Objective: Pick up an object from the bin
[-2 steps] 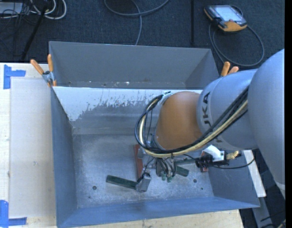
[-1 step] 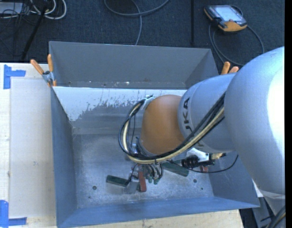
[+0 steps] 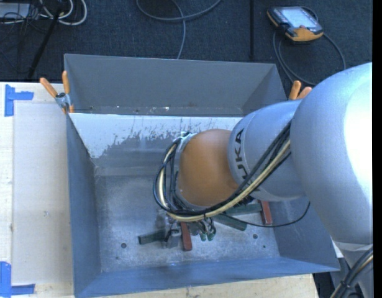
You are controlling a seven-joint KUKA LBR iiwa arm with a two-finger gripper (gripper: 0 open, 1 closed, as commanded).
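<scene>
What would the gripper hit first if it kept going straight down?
Most likely the reddish-brown stick lying right under the gripper, beside a dark flat piece on the bin floor; depth is hard to judge.

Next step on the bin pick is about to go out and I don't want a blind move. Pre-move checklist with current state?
1. Arm inside the bin, wrist over the floor's middle: ok.
2. Things under the wrist: ok, a small heap with a dark grey piece, a reddish-brown stick and a green piece.
3. Something held: cannot tell, the orange wrist cover hides it.
4. Wrist cover apart from the bin walls: ok.
5. Wrist cables free of the heap: cannot tell, they hang low over it.
</scene>
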